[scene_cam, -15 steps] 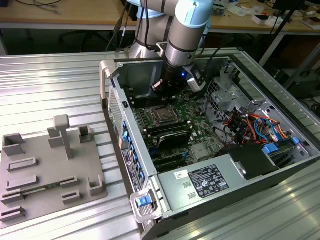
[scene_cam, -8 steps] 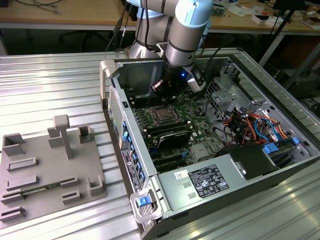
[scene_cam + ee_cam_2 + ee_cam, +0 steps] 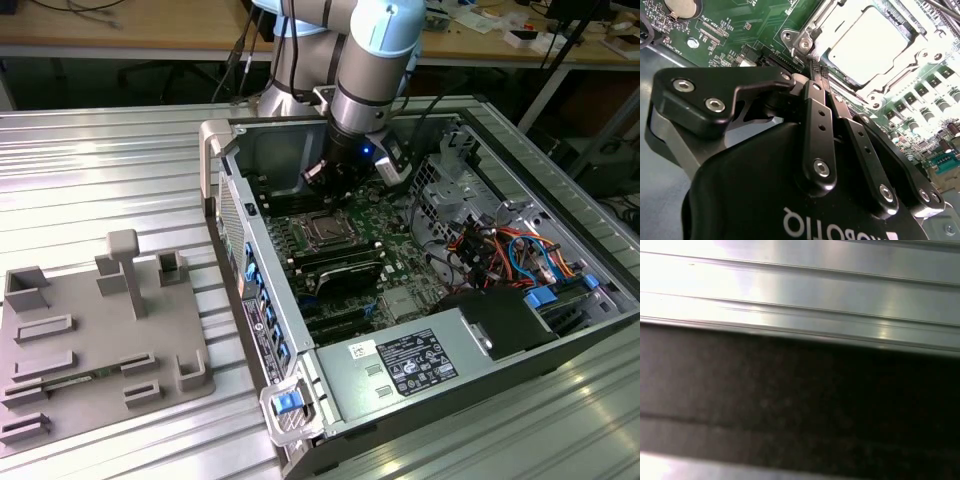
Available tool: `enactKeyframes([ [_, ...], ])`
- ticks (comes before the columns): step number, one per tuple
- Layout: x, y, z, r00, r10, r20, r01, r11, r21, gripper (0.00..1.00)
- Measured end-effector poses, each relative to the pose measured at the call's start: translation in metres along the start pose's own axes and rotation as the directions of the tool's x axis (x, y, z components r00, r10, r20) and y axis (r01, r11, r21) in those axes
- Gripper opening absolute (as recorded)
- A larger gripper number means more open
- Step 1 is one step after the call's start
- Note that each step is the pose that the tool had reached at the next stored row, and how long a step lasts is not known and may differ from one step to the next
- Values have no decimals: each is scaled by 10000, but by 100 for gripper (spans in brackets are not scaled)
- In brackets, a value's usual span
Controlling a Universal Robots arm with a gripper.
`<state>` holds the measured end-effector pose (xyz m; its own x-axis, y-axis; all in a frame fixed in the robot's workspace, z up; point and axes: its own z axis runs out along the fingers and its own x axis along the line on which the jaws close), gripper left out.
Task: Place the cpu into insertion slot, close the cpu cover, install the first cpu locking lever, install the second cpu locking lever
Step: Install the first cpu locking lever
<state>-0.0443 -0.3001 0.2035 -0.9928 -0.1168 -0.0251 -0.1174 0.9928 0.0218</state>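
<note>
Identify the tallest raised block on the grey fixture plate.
The T-topped post at the far side of the plate; it rises well above the low bracket and the small hollow block flanking it.

Exterior view high, oblique; second wrist view close over motherboard (image 3: 765, 30).

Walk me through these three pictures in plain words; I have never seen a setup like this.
The exterior view shows a grey robot arm reaching into an opened computer case that lies on a ribbed metal table. A grey holder tray sits at that view's left.

The second wrist view comes from a camera riding on the arm. It looks past the black gripper, whose fingers are pressed together and hold nothing, at the green motherboard. Just beyond the tips, the cpu lies in its socket under the cpu cover.

The first wrist view shows bright ribbed metal.
</note>
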Motion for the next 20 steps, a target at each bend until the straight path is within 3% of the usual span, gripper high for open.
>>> enactKeyframes([
  [12,1,-2,67,10000,29,-10,-29,10000,17,11],
  [16,-4,3,4,10000,29,17,-29,10000,-21,11],
  [20,-3,2,-38,10000,29,6,-29,10000,-20,11],
])
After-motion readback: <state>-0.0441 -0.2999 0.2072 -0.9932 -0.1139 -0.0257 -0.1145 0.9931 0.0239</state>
